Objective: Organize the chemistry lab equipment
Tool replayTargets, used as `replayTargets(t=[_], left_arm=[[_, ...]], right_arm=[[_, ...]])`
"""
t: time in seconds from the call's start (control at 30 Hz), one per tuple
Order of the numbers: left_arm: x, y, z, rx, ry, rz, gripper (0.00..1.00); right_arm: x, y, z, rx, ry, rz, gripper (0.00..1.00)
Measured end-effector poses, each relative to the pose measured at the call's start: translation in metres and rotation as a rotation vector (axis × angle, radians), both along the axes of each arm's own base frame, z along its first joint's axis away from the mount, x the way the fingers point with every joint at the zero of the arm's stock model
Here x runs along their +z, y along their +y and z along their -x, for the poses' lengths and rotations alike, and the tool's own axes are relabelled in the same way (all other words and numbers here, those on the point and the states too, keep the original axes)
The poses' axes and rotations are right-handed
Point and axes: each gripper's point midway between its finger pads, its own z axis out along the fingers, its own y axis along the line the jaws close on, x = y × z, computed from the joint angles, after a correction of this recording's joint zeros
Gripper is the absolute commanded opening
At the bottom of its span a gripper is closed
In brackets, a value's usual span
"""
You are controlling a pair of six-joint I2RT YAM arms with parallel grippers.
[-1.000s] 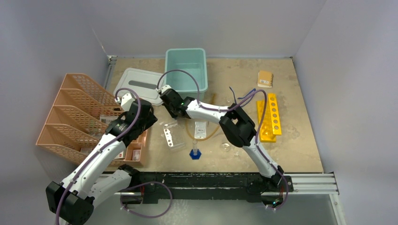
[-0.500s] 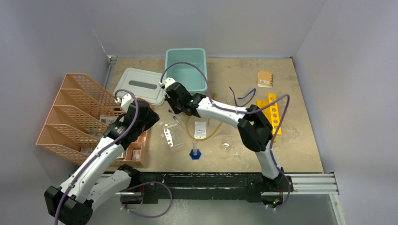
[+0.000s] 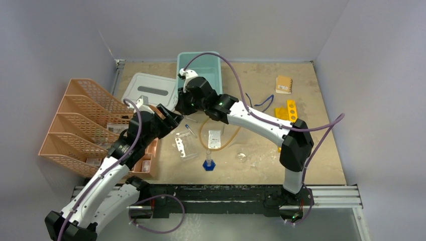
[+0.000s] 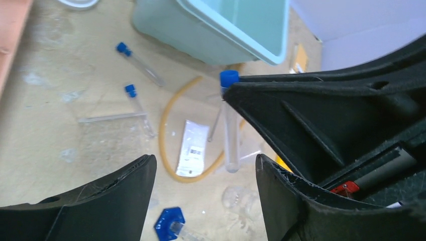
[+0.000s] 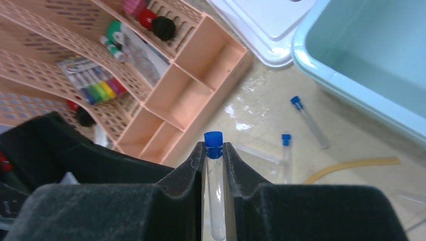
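Observation:
My right gripper (image 5: 214,148) is shut on a clear blue-capped tube (image 5: 215,196), its cap poking out past the fingertips. In the top view this gripper (image 3: 182,106) hangs between the white lid and the teal bin. My left gripper (image 3: 170,116) is just beside it, open, with nothing between its fingers. In the left wrist view the held tube (image 4: 230,125) hangs from the right gripper's finger, above and beyond my open left gripper (image 4: 206,165). Two more blue-capped tubes (image 4: 140,63) (image 4: 138,108), amber tubing (image 4: 168,135), a white packet (image 4: 193,148), a blue-based cylinder (image 4: 171,226) and a glass dish (image 4: 238,196) lie on the table.
The teal bin (image 3: 213,60) stands at the back with its white lid (image 3: 150,90) to its left. Peach organizer trays (image 3: 80,125) fill the left side. A yellow rack (image 3: 290,108), blue-framed glasses (image 3: 261,103) and a brown notebook (image 3: 284,84) sit to the right.
The right gripper has carried the tube up and to the left, toward the bin's near corner. The left gripper has swung right to meet it and opened wider.

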Motion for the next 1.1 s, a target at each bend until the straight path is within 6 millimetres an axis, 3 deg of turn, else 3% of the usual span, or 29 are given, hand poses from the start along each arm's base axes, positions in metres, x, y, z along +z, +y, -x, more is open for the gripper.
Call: replayTargets(t=[0.27, 0.4, 0.7, 0.77, 0.9, 1.1], left_arm=[[0.015, -0.013, 0.000, -0.056, -0.079, 0.080, 0.52], [0.020, -0.016, -0.002, -0.059, -0.095, 0.094, 0.36], [0.027, -0.021, 0.000, -0.094, -0.128, 0.119, 0.00], [0.027, -0.022, 0.001, -0.104, -0.131, 0.117, 0.00], [0.031, -0.024, 0.005, -0.146, -0.161, 0.094, 0.00], [0.047, -0.035, 0.014, -0.314, -0.254, -0.010, 0.00]], right_arm=[[0.027, 0.003, 0.015, -0.022, 0.092, -0.126, 0.16], [0.035, 0.003, 0.023, -0.023, 0.130, -0.169, 0.16], [0.026, 0.001, 0.031, -0.039, 0.206, -0.195, 0.18], [0.025, 0.000, 0.032, -0.041, 0.211, -0.195, 0.24], [0.032, -0.005, 0.033, -0.043, 0.211, -0.205, 0.47], [0.046, -0.023, 0.034, 0.000, 0.245, -0.197, 0.55]])
